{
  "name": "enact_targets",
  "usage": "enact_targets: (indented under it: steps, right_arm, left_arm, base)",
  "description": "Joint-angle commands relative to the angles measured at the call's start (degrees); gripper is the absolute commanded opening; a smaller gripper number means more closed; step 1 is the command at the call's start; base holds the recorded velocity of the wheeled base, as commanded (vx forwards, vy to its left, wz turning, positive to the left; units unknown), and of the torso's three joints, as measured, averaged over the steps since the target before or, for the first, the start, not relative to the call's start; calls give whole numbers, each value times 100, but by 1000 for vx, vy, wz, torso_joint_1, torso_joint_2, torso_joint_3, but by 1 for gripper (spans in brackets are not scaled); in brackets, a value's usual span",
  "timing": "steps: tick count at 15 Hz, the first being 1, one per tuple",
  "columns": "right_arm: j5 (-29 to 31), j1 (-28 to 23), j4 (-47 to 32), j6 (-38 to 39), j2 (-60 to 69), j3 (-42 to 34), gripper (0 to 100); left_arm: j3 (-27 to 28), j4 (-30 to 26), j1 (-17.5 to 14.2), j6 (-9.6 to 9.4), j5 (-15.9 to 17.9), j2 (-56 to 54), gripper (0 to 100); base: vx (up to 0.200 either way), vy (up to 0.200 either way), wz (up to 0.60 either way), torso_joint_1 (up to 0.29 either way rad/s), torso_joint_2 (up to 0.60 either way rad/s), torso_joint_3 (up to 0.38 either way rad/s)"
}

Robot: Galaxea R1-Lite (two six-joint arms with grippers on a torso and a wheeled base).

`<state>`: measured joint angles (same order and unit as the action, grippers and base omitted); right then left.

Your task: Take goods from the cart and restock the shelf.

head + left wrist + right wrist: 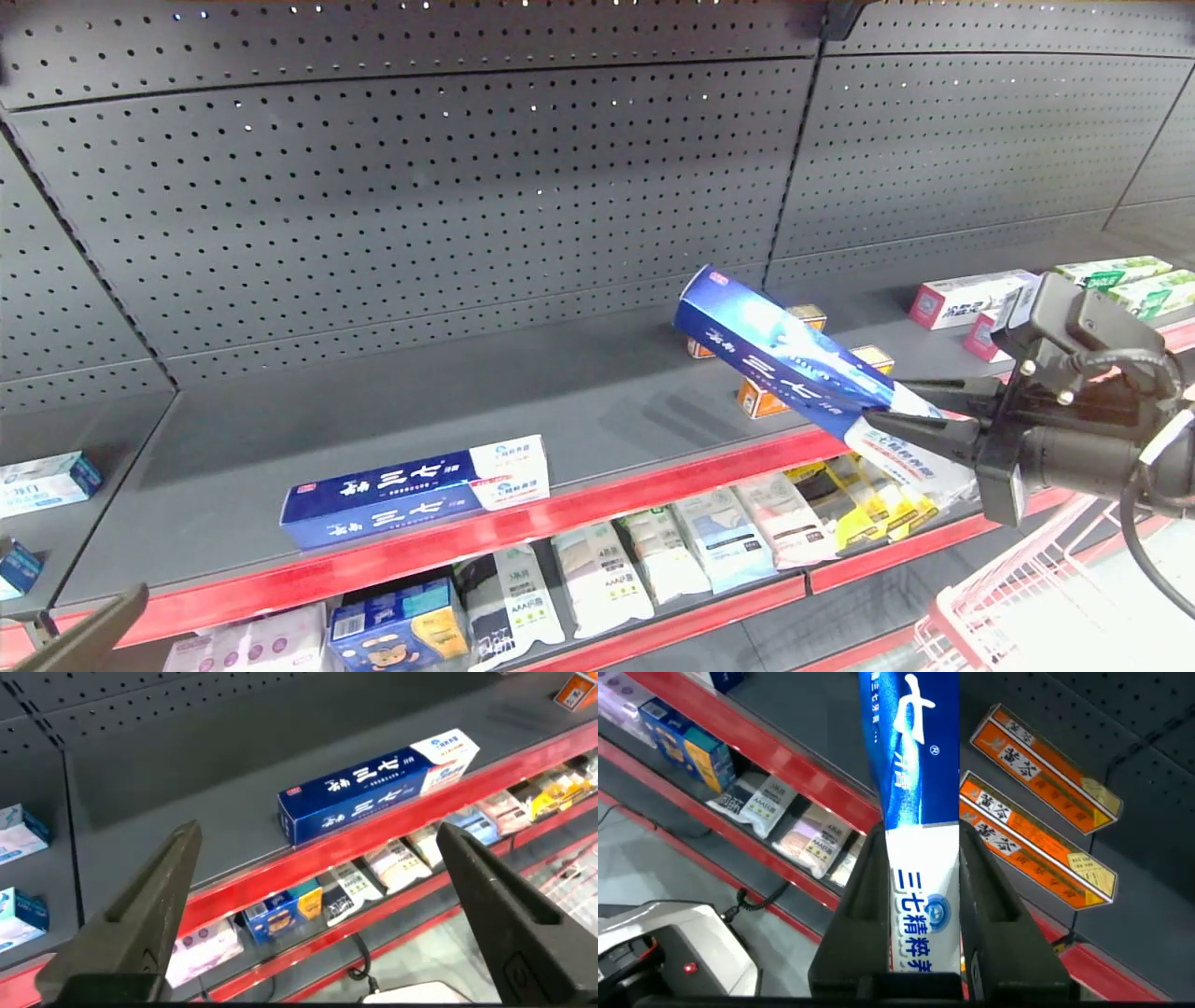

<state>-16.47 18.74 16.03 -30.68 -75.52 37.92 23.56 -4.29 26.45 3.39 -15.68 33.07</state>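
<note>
My right gripper (901, 415) is shut on the white end of a long blue-and-white toothpaste box (794, 359). It holds the box tilted up over the front right part of the grey shelf (373, 401). In the right wrist view the box (915, 775) runs out between the fingers (864, 887), above two orange boxes (1046, 812). A matching toothpaste box (415, 490) lies flat along the shelf's red front edge. My left gripper (320, 833) is open and holds nothing, in front of and below that box (378, 784).
Two orange boxes (775, 397) lie on the shelf just behind the held box. White-pink boxes (966, 299) and green boxes (1134, 280) sit at the far right, light-blue boxes (47, 481) at the far left. Packets (653, 555) fill the lower shelf. A pink wire cart (1027, 597) stands at the lower right.
</note>
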Motion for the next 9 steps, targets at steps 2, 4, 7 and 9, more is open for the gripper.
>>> enact_targets:
  steps: [2,4,7,9]
  right_arm:
    - [3,60,-3,-148,125,83,0]
    - [39,77,5,-148,143,66,0]
    - [56,51,5,-148,134,66,0]
    - [56,51,5,-148,134,48,0]
  left_arm:
    - [-10,-37,-44,4,3,-29,100]
    - [-10,-107,-44,-5,12,-3,100]
    - [-10,-107,-44,-14,12,33,100]
    - [-19,-107,-44,-14,12,33,100]
  base:
    - [0,0,0,0,0,0]
    - [0,0,0,0,0,0]
    - [0,0,0,0,0,0]
    - [0,0,600,0,-2,7]
